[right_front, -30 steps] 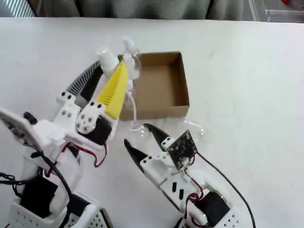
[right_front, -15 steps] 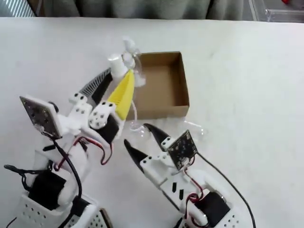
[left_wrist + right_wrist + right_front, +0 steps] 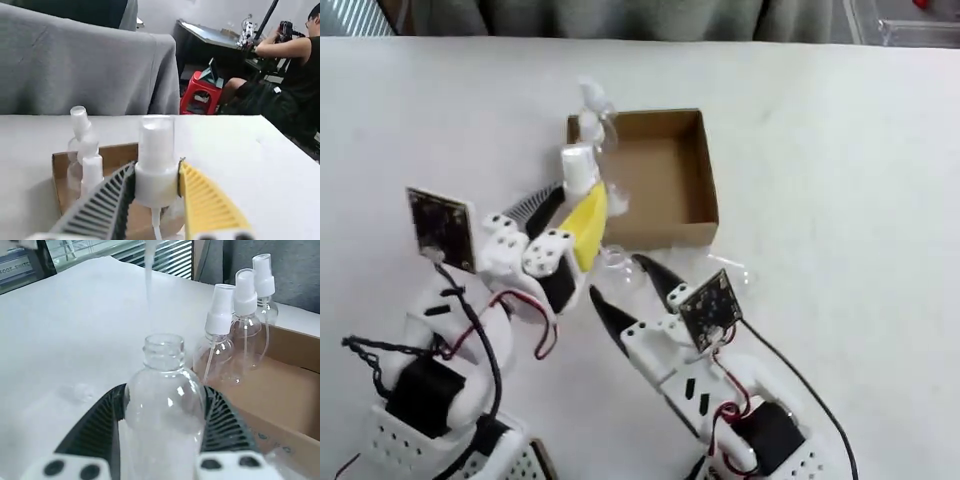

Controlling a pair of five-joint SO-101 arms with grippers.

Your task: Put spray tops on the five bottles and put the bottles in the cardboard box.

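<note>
At the cardboard box's (image 3: pixel 706 170) near corner, left gripper (image 3: pixel 156 176) pinches a spray top (image 3: pixel 156 150) over the open bottle (image 3: pixel 164 410) clamped in the right gripper (image 3: pixel 165 407); capped bottles (image 3: pixel 235 325) hug one wall.

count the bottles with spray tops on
3, upright in the cardboard box by one corner: near bottle, middle bottle, far bottle. The open bottle in the right tool has none. The left arm may hide more.

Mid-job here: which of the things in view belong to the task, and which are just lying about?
Job: spray top in left gripper; uncapped bottle in right gripper; three capped bottles in cardboard box.
Lying about: grey cloth; red stool; clear container beyond the table.
</note>
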